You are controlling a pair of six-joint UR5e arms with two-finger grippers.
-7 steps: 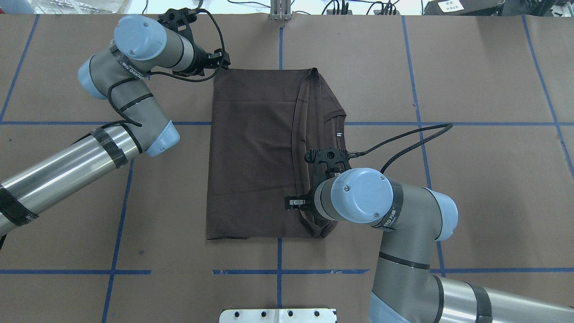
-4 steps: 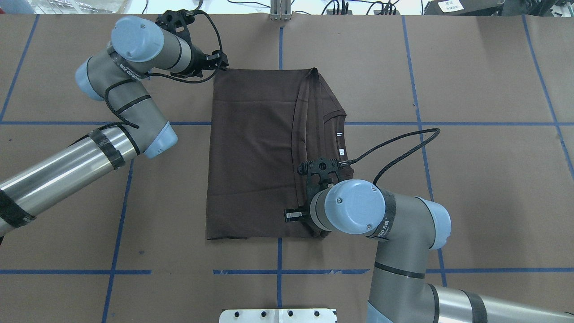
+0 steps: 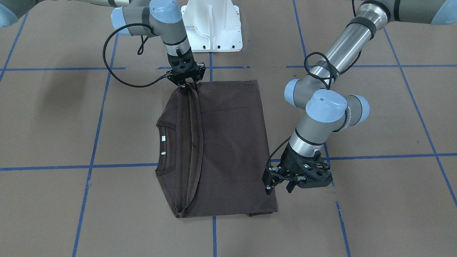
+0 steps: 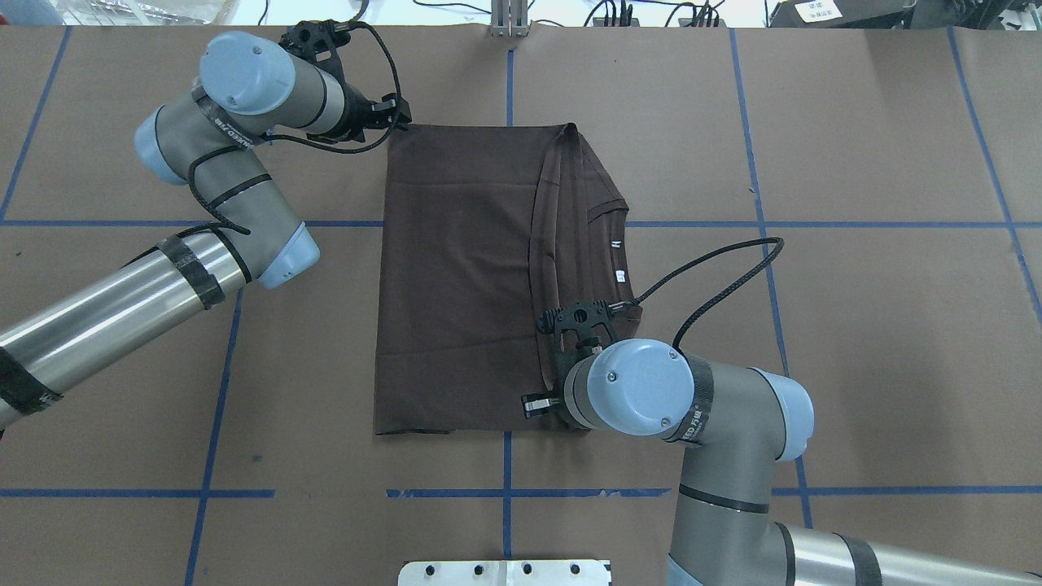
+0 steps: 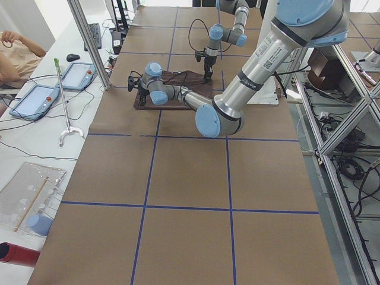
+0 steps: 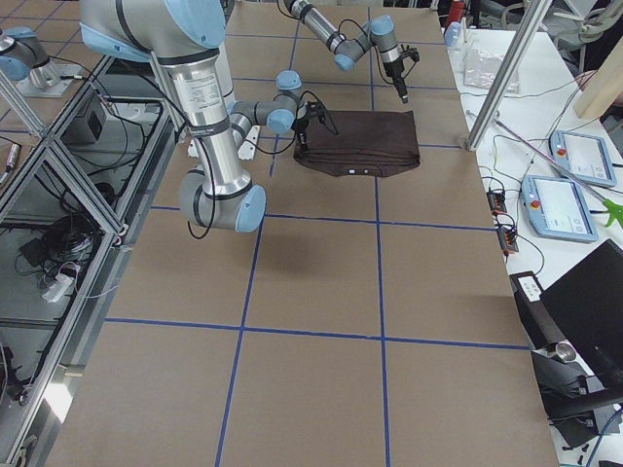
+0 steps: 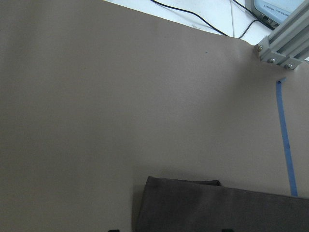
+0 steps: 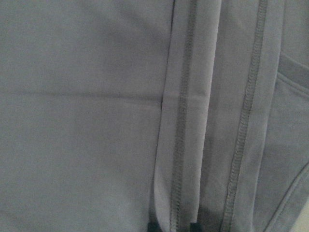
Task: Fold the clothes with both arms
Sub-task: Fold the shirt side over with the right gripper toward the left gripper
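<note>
The dark brown T-shirt (image 4: 464, 277) lies folded into a rectangle mid-table, with its neck and white tags (image 4: 616, 244) on the right side. My left gripper (image 4: 396, 114) is open, just off the shirt's far left corner. In the front view the left gripper (image 3: 277, 185) stands beside that corner, and the left wrist view shows the corner (image 7: 217, 208) below it. My right gripper (image 3: 188, 85) is closing on the shirt's folded sleeve seams at the edge nearest the robot. In the right wrist view the right gripper's fingers stand on either side of a fabric strip. In the overhead view the wrist hides it.
The white pedestal base (image 3: 212, 28) stands behind the shirt's near edge. Blue tape lines (image 4: 505, 492) grid the brown table cover. A metal post (image 4: 509, 20) stands at the far edge. Tablets (image 5: 77, 76) and an operator (image 5: 15, 56) are beyond the table's far side.
The right arm has moved toward the robot along the shirt's right side. The left gripper has shifted slightly left and away at the far corner. The shirt lies as before.
</note>
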